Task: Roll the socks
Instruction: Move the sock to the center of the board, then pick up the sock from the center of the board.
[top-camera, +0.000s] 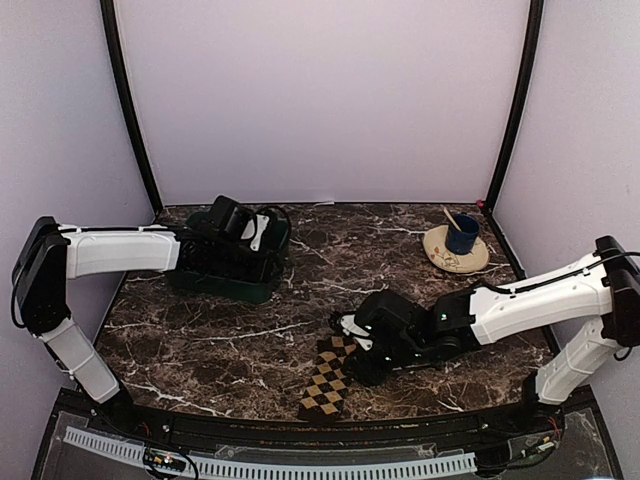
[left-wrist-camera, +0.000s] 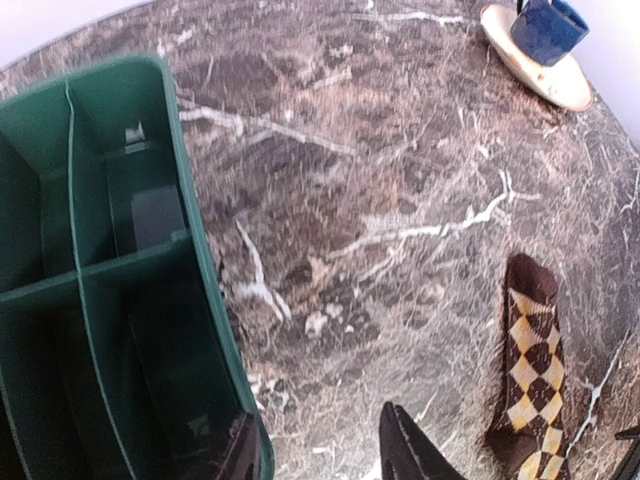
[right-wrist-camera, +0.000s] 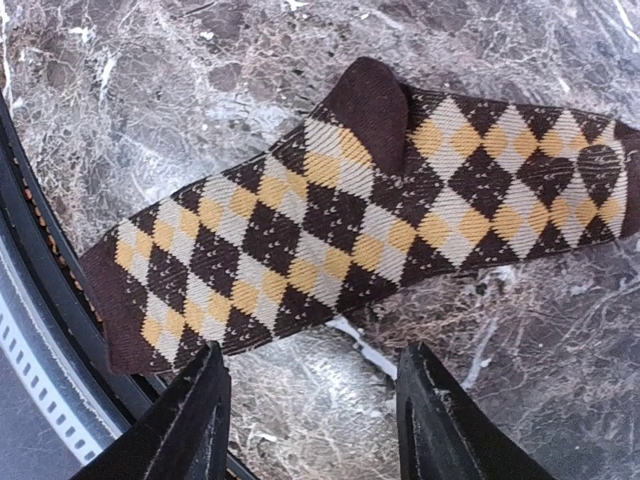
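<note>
The soft diamond-checkered sock (right-wrist-camera: 330, 230) lay flat on the veined marble table (right-wrist-camera: 500, 400), near the front edge. I saw the right gripper (right-wrist-camera: 310, 420) spread just beside it, and the left gripper (left-wrist-camera: 320, 440) spread by the green tray (left-wrist-camera: 130, 250).

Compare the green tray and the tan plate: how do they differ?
The green tray is rectangular, deep and split into compartments, while the tan plate is round and shallow. The tray stands at the back left and the plate at the back right. The plate carries a blue cup. Both rest on the marble table.
</note>
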